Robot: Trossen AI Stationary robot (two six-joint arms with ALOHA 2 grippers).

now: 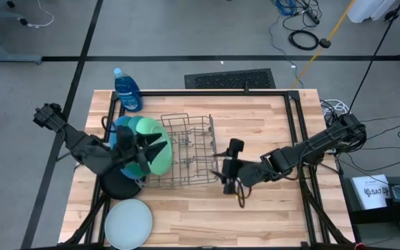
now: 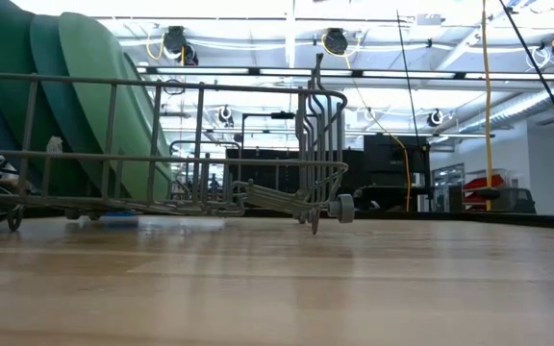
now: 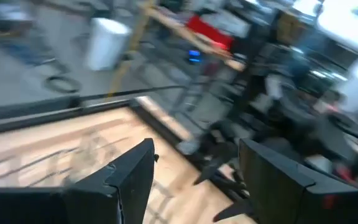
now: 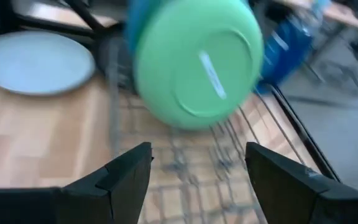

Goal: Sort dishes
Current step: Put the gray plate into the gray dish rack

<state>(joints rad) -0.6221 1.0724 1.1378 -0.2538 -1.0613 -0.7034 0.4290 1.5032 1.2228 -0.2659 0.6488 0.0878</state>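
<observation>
Four plates stand on edge in the left end of the grey wire rack: blue, dark green, teal and light green. The low view shows them leaning in the rack's slots. My left gripper is open and empty just above the light green plate; nothing lies between its fingers in the left wrist view. My right gripper is open and empty at the rack's right end, facing the light green plate's underside. The black plate and the pale blue-white plate lie flat on the table.
A blue soap bottle stands at the table's far left, behind the rack. A black metal frame runs along the table's far and right edges. Bare wood lies in front of the rack and to its right.
</observation>
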